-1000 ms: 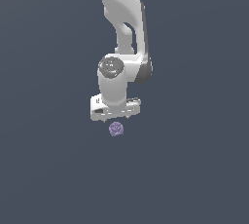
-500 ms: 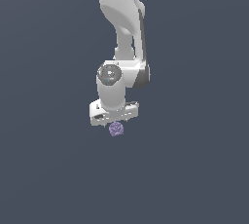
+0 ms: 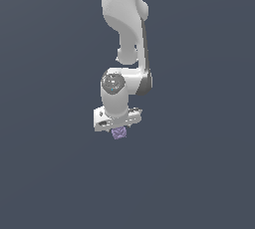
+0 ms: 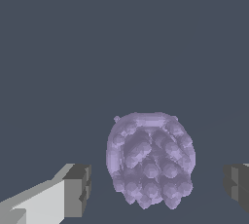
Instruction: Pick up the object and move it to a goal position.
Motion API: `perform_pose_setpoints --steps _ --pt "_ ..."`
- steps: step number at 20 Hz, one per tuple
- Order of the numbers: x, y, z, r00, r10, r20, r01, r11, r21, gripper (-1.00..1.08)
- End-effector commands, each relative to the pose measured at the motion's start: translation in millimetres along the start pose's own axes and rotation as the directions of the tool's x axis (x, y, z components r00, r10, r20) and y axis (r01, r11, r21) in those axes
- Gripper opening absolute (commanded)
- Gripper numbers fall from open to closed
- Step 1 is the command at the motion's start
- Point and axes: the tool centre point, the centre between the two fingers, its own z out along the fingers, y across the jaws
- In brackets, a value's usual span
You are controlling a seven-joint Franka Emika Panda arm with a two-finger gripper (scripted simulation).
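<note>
The object (image 3: 119, 133) is a small pale purple lumpy ball on the dark grey floor. In the exterior view it sits right under my white gripper (image 3: 118, 126), whose body hides its upper part. In the wrist view the object (image 4: 151, 158) lies between my two dark fingertips (image 4: 78, 190), one on each side with a gap to the object on both sides. The gripper (image 4: 158, 189) is open around the object and not touching it.
The white arm (image 3: 124, 34) rises from the gripper toward the exterior view's upper edge. A plain dark grey floor (image 3: 50, 173) surrounds everything.
The gripper has come down over the object. The object was fully visible below the fingers; now the gripper covers its top. The object has not moved.
</note>
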Motion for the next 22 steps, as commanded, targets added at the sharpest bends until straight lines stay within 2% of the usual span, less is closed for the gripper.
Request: perform_pose_setpoints --steps 1,7,8,22 --pt "-0.5 -0.2 13.0 1.0 -0.001 0.0 0.001 1.0 0.0 1.0" --pt "0.8 0.2 22.8 1.0 -0.002 0.0 0.002 1.0 0.0 1.0" --pt "0.8 0.2 22.8 1.0 -0.002 0.0 0.002 1.0 0.0 -1.0" --pt "-2.1 2.4 20.8 1.0 -0.002 0.0 0.002 1.0 0.0 -1.0"
